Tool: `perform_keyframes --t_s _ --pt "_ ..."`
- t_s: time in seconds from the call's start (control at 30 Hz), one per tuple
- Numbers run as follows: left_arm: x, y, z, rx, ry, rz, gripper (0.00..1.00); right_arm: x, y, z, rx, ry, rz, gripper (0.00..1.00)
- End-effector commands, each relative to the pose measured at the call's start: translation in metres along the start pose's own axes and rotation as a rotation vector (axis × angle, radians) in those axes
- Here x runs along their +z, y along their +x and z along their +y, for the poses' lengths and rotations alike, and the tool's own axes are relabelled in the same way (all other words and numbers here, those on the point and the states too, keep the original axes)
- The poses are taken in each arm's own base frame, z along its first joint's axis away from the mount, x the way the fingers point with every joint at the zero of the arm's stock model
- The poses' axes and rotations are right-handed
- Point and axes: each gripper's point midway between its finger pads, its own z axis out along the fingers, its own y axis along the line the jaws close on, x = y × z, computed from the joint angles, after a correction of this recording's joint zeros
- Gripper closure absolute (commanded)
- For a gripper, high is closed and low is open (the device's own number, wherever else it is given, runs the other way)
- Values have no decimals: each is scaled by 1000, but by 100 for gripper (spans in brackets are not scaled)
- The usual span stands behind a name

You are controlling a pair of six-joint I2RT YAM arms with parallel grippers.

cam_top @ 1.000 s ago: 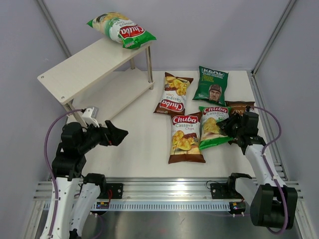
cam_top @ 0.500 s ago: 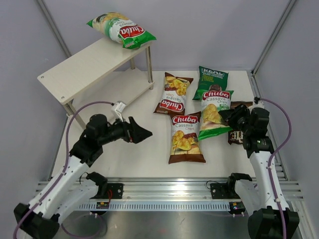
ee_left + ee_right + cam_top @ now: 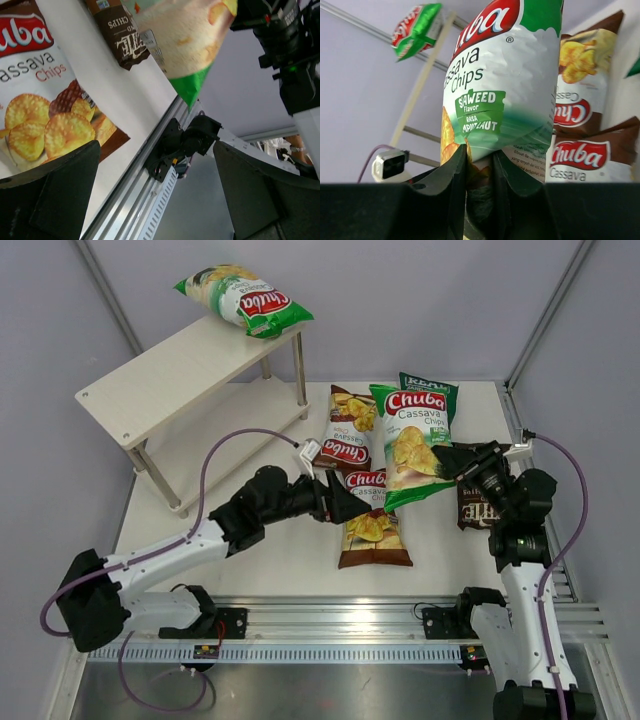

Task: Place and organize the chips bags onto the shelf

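The top external view looks steeply down from above and behind the arm bases [image 3: 200, 612], wide enough to hold the whole worktop [image 3: 300, 570] and the shelf [image 3: 170, 380]. The left wrist view sits low and close over the worktop, facing the near rail [image 3: 150, 200] and the right arm [image 3: 295, 65], with the left pincer [image 3: 155, 150] framing its lower corners; it shares the brown Chuba bag [image 3: 45, 115] with the overhead view. The right wrist view looks roughly level from close beside the green-white bag [image 3: 505, 85], the right pincer [image 3: 479, 160] at its bottom edge, toward the shelf, which the overhead view also shows
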Motion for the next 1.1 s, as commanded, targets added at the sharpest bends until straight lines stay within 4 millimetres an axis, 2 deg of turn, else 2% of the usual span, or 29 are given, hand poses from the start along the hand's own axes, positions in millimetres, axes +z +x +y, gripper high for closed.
perform_keyframes --t_s 0.0,0.03,0.17,0.3,0.47,0.5,0.57,0.67,0.7,0.73,0.77,0.83,0.9,1.0,1.03,1.07 --pt "17 -54 -48 32 104 -193 1 -13 -9 49 13 -211 -56 84" --pt "27 -56 -48 40 102 -193 1 -17 -8 50 17 -220 -67 84" --pt "44 -60 -74 90 206 -180 1 -24 -7 59 33 -243 -71 84" --pt "51 -58 -97 144 279 -178 1 -29 -6 67 30 -262 -61 84" --pt "68 -55 -91 119 246 -149 1 -37 -7 81 34 -306 -70 84" --pt "74 -49 -87 114 234 -127 1 -39 -8 84 33 -314 -74 84" --pt "79 -45 -90 134 234 -114 1 -42 -7 87 42 -327 -78 84" --pt "82 -45 -98 160 242 -122 17 -48 -6 91 38 -343 -85 84" --pt "83 -46 -99 165 248 -126 25 -51 -6 95 32 -352 -90 84" --pt "82 -47 -101 173 254 -133 41 -51 -5 94 31 -347 -89 84" --pt "81 -49 -103 176 259 -140 50 -52 -5 94 28 -345 -88 84" --pt "77 -50 -105 186 262 -149 64 -55 -4 96 8 -336 -87 84" --pt "73 -51 -108 196 275 -161 71 -58 -5 99 -11 -336 -93 81" --pt "65 -50 -110 231 288 -163 80 -59 -5 96 -40 -298 -102 62" --pt "62 -50 -110 251 287 -167 82 -58 -4 90 -49 -269 -101 47" --pt "57 -49 -108 257 272 -162 87 -59 -7 87 -52 -249 -122 40"
